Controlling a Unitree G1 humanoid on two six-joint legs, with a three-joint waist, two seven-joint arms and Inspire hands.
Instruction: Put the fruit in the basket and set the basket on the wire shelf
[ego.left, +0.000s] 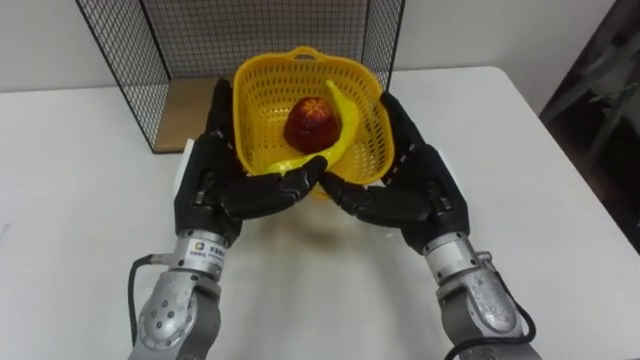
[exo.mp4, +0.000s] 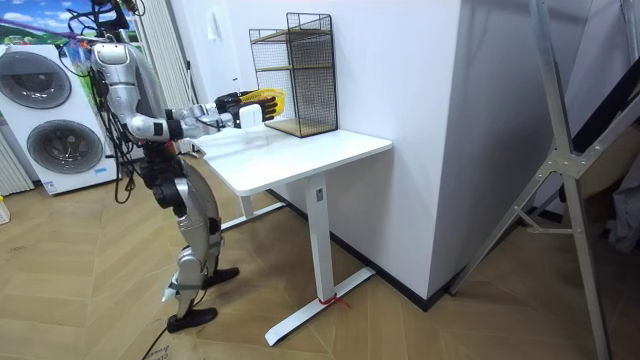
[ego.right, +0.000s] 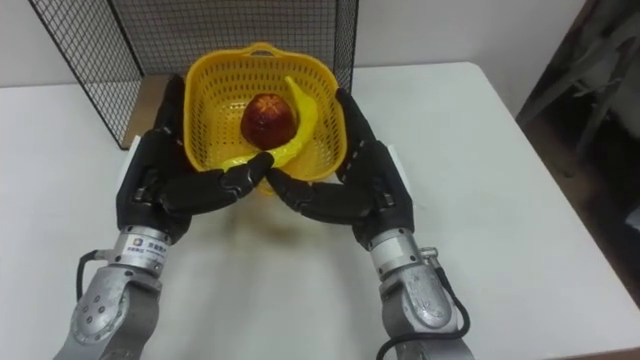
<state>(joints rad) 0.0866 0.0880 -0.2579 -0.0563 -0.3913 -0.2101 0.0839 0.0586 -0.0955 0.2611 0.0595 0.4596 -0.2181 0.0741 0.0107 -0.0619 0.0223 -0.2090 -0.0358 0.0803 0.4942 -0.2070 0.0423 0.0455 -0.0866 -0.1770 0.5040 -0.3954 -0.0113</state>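
A yellow plastic basket (ego.left: 262, 95) is carried between my two hands, just above the white table (ego.left: 80, 210) and in front of the wire shelf (ego.left: 130, 50). A red apple (ego.left: 312, 122) and a yellow banana (ego.left: 347, 112) lie inside it. My left hand (ego.left: 205, 178) lies flat against the basket's left side, fingers straight, thumb reaching over the near rim. On the other side my right hand (ego.left: 425, 188) mirrors it. The room view has me standing at the table's end, arms stretched toward the shelf (exo.mp4: 295, 70), basket (exo.mp4: 265, 100) raised.
The black wire shelf has a wooden bottom board (ego.left: 190, 108) and stands at the table's far edge by the wall. To the right the table ends near a dark frame (ego.left: 600, 80). Washing machines (exo.mp4: 45, 110) stand behind me.
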